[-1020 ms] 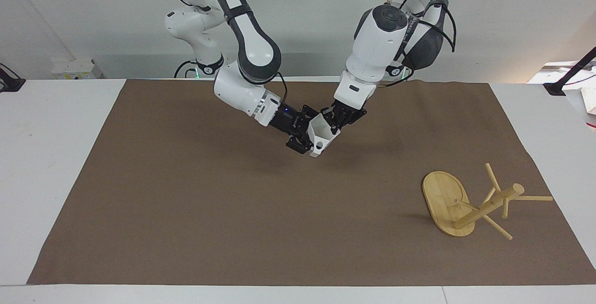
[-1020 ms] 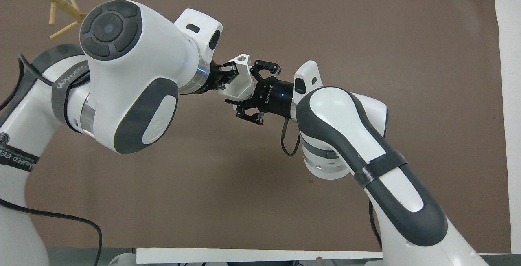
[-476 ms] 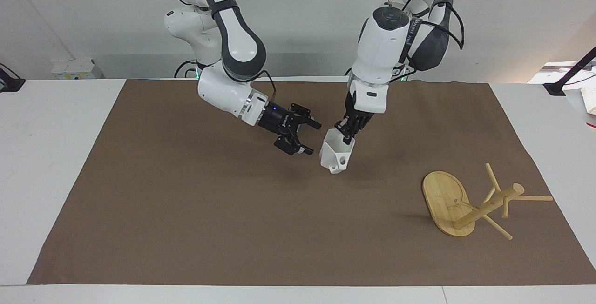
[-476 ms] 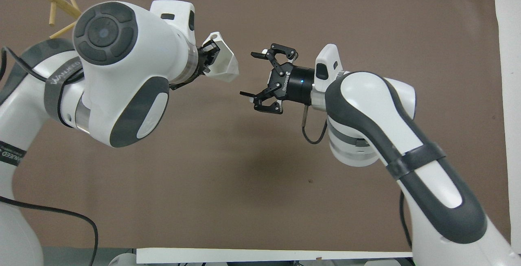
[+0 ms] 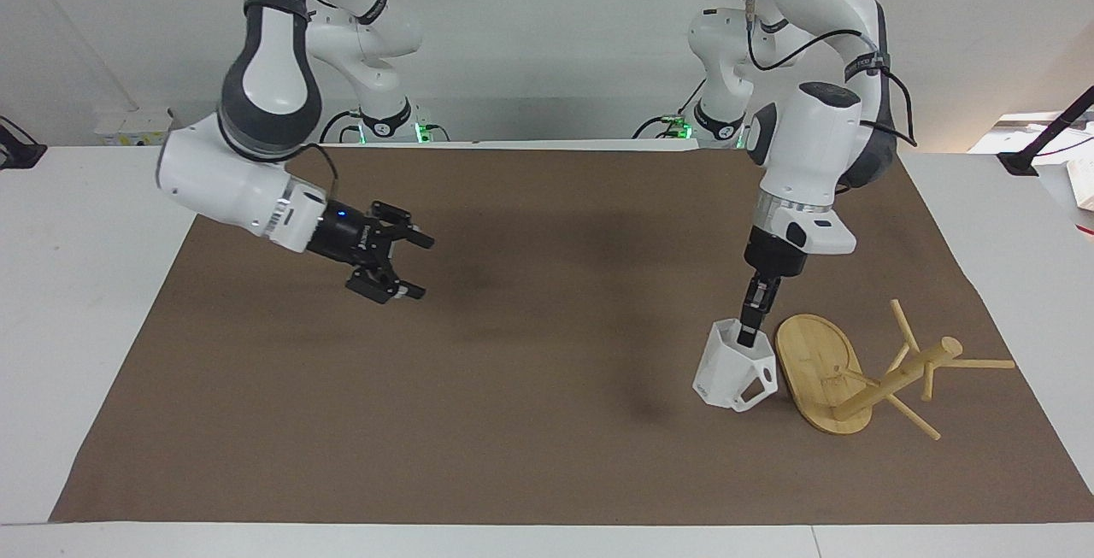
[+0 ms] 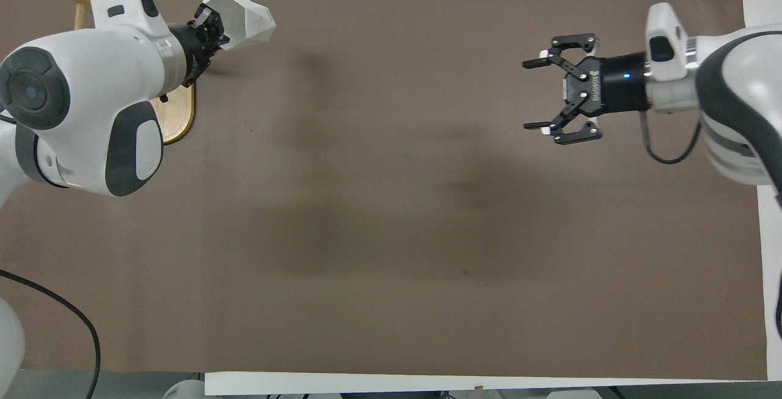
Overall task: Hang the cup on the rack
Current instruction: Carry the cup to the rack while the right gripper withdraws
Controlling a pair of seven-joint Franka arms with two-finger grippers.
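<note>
**Cup held at rack base; rack standing upright**

Item 1, left gripper (image 5: pixel 745 337): pointing steeply down at the left arm's end of the counter, fingers clamped on the rim of the cup (image 5: pixel 732 367), one finger reaching inside the mouth. In the overhead view the same gripper (image 6: pixel 211 27) sits at the cup's (image 6: pixel 241 13) open end.

Item 2, cup: white, faceted, hanging tilted below the left gripper, angular loop handle turned toward the rack. Its lowest corner hangs clear of the brown mat (image 5: pixel 530 387).

Item 3, rack (image 5: pixel 863 370): bamboo, standing upright just beside the left gripper, oval base lying flat next to the cup, post rising straight up, pegs sticking out around it. Overhead, only part of the rack (image 6: pixel 177 115) shows past the left arm.

Item 4, right gripper (image 5: pixel 402 267): well apart from the cup, over the mat toward the right arm's end, fingers spread wide, holding nothing; likewise overhead (image 6: pixel 540 95).
</note>
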